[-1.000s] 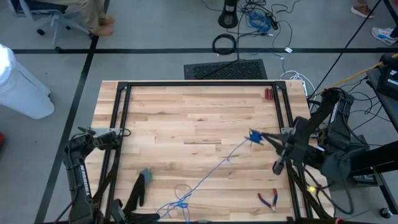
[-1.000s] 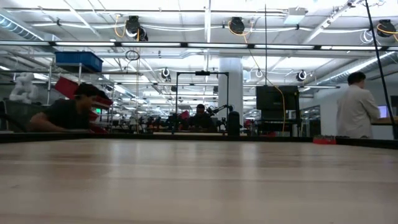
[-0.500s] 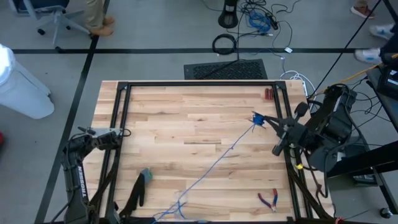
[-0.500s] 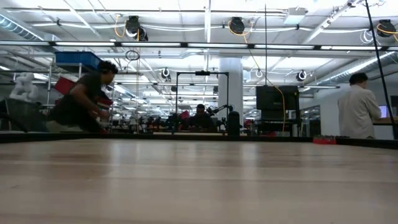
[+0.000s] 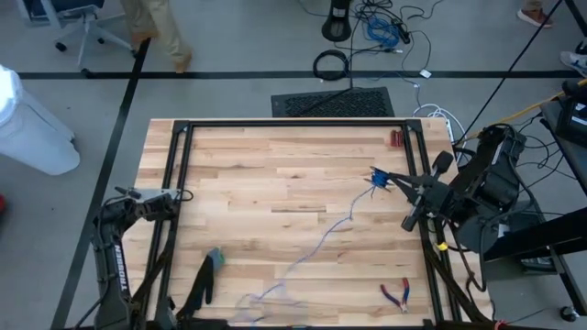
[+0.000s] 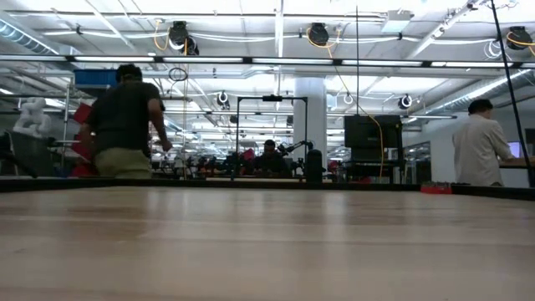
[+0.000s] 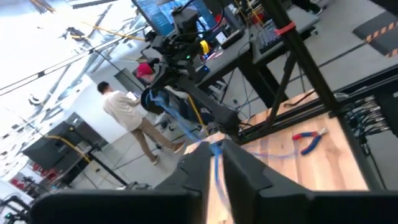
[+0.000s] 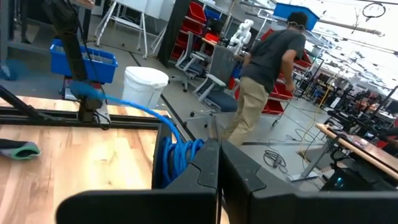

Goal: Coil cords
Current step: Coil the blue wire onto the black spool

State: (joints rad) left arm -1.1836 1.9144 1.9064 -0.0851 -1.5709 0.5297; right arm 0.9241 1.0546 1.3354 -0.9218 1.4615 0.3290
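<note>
Right end effector (image 5: 396,181), clamped on the cord (image 5: 323,240) at its wound blue coil, anchors it above the surface (image 5: 275,183); left end effector (image 7: 214,163), barely parted astride the slack tail, likely releasing it

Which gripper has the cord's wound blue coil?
The right gripper, at the table's right edge, pinches the wound blue coil; the left gripper works at the near edge.
</note>
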